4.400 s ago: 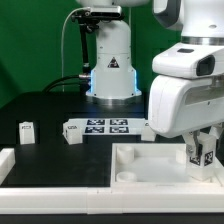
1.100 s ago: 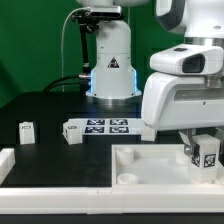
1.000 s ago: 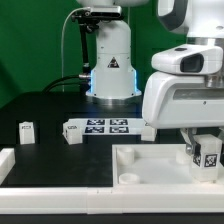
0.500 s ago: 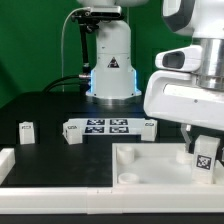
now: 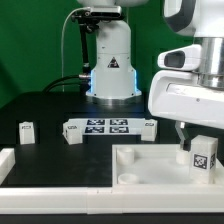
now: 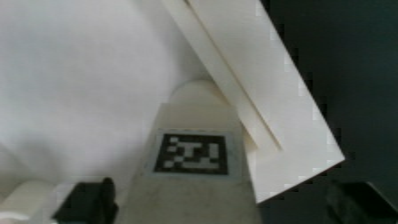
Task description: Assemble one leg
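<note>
The big white square plastic tray with raised walls and round sockets (image 5: 150, 160) fills the near part of the black table, and the robot's bulky white arm hangs over its far corner on the exterior view's right. Behind it lies the long flat white marker board (image 5: 108, 127) with its row of tags, and off to the exterior view's left a spare small white block (image 5: 26, 131) stands alone, well apart from everything.

The leg, a small white rectangular plastic block with a black-and-white tag (image 5: 202, 156), sits in the two-finger gripper (image 5: 200, 150), whose dark fingers stand open on either side of it. It is down inside the tray, by the wall on the exterior view's right; the wrist view shows its tagged face (image 6: 192, 153) against the tray's white floor.

I'd judge the pick-up done and the leg brought to the tray. Whether it has seated in a socket I cannot tell; fixing it in place looks left to do.
</note>
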